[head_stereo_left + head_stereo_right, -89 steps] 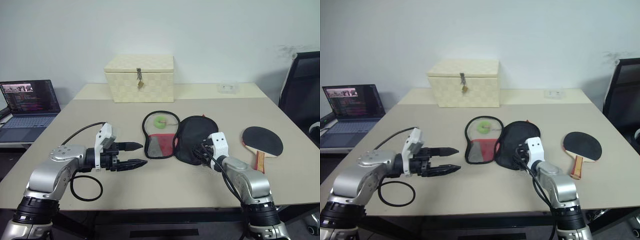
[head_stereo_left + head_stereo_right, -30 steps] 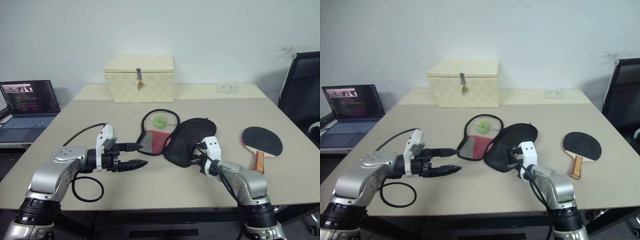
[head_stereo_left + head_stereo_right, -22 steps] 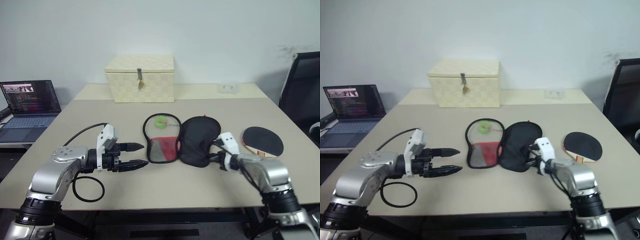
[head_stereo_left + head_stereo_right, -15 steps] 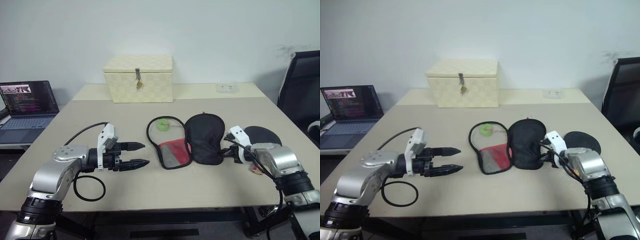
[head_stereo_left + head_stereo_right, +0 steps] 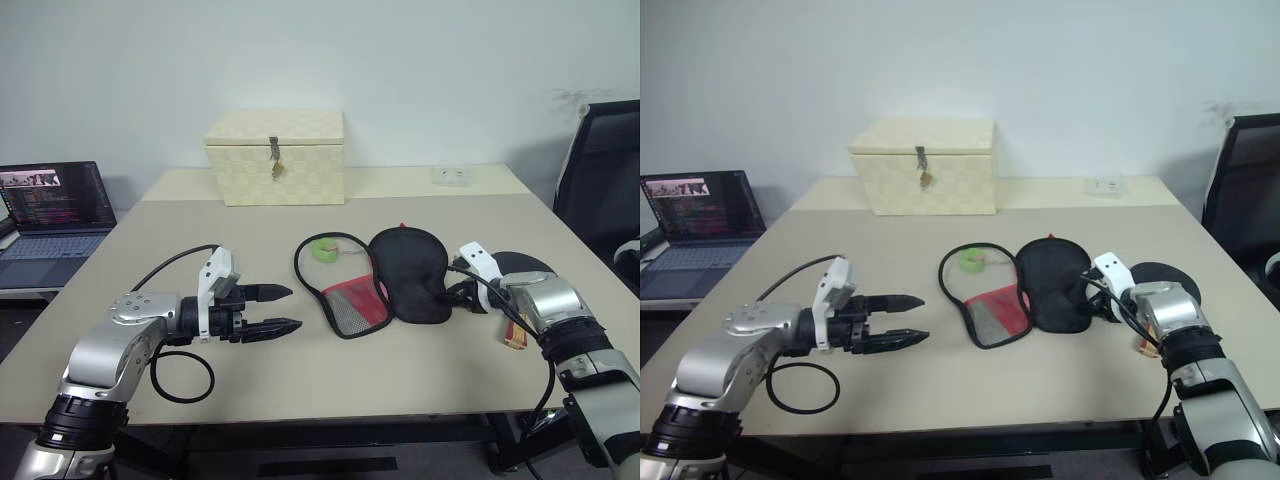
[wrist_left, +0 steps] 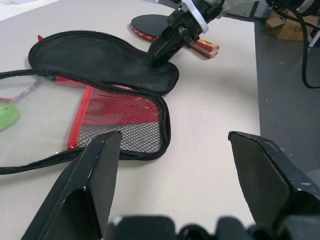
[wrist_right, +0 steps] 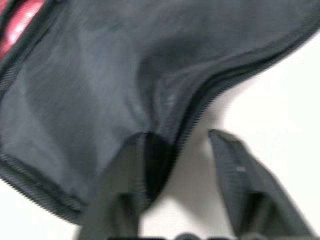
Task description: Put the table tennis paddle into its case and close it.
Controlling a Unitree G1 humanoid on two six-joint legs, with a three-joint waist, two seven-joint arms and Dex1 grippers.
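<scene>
The right gripper stood with its two fingers parted, straddling the zipped edge of the case, one finger lying over the black fabric and the other on the bare table side, so that nothing was clamped between them; the left gripper hovered above the table to the left of the case, its fingers spread wide and empty, pointing toward the mesh half. The case lay unzipped and flat at mid-table; the table tennis paddle rested just right of it, behind the right arm, outside the case.
</scene>
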